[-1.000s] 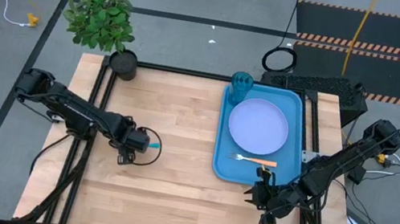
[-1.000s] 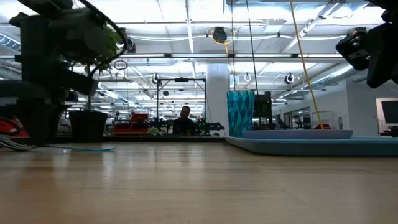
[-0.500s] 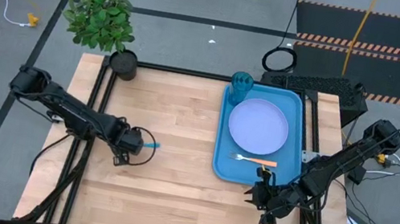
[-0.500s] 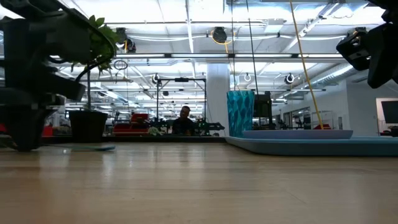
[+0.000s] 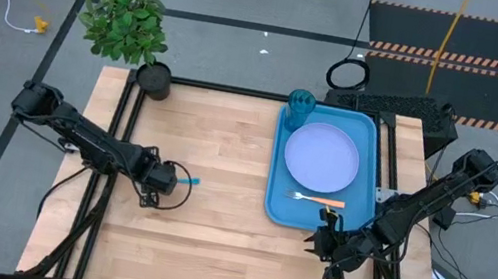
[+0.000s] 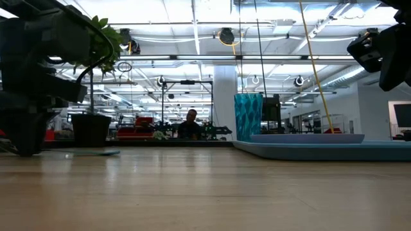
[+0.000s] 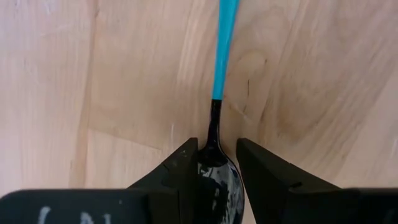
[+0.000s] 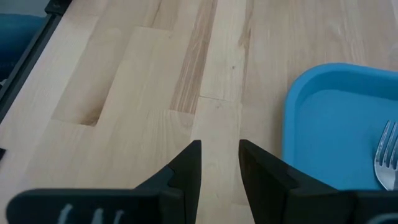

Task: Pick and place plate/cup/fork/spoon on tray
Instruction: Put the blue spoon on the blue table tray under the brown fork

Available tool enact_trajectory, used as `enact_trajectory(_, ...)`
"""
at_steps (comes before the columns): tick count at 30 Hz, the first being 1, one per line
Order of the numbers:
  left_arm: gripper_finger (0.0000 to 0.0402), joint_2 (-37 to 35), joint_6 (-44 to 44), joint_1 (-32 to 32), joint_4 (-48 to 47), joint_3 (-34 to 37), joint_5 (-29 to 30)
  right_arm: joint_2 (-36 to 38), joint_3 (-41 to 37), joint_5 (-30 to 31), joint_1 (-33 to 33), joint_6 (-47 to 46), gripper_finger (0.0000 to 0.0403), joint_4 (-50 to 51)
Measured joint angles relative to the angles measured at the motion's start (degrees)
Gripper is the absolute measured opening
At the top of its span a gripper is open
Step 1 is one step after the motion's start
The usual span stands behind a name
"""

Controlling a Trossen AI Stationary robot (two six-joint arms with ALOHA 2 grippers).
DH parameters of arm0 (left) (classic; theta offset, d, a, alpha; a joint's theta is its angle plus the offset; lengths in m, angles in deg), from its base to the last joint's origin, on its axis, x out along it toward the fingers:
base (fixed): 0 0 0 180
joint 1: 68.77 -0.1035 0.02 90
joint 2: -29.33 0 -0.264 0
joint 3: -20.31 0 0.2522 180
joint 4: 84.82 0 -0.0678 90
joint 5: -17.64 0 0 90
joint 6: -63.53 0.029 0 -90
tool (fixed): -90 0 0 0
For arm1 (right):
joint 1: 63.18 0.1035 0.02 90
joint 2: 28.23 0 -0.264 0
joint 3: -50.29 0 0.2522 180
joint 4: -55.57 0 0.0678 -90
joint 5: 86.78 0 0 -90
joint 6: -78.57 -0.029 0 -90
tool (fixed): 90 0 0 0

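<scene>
Low on the table, the left gripper [image 7: 217, 163] has its narrow jaws straddling the spoon [image 7: 222, 74] bowl.

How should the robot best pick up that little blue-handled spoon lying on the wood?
Probably from straight above, pinching across the narrow neck where the dark bowl meets the handle. The spoon lies flat on the table, so only its thin sides offer a grip. The left gripper is already placed so, one finger on each side of the bowl.
</scene>
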Motion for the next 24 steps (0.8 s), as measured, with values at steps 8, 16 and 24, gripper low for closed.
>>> enact_trajectory(8,0.012,-2.8,-2.6,0.0,0.2,0.4,0.8,0.0,0.0,0.1,0.0,0.0,0.0098,0.0)
enact_trajectory(16,0.012,-4.8,-1.7,-0.1,3.5,0.2,3.2,0.0,0.0,0.1,0.0,0.0,0.0098,-0.1)
enact_trajectory(24,0.012,-4.5,-0.6,-0.1,4.4,2.2,2.6,0.0,0.0,0.1,0.0,0.0,0.0098,-0.4)
